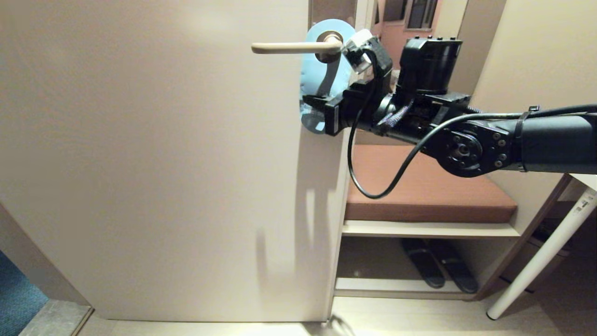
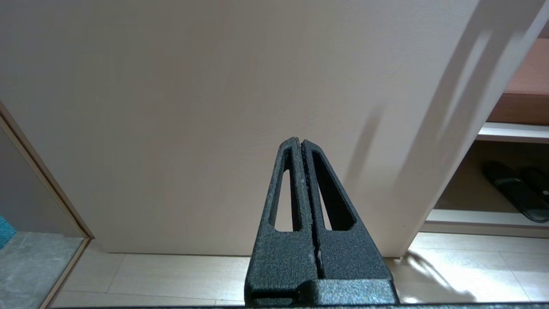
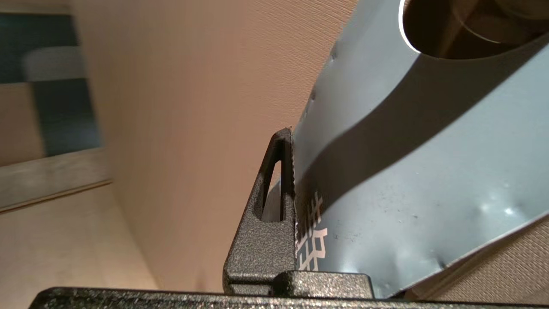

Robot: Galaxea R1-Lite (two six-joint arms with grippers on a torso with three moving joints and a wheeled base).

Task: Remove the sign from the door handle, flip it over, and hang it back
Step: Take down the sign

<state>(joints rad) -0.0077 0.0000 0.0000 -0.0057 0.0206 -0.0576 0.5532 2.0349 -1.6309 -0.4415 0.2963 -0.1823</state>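
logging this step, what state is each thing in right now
sign: hole around the handle's knuckle, lower part held
handle: level, through the sign's hole
right gripper: shut on the sign, at the door's edge
left gripper: shut, holds nothing, low before the door
door: open, shelves showing past its edge
slippers: paired on the lower shelf

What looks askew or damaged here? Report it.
The sign hangs on the door handle but bows away from the door instead of lying flat, with the right gripper shut on its lower part. In the right wrist view its surface shows small dents. Nothing else stands out.
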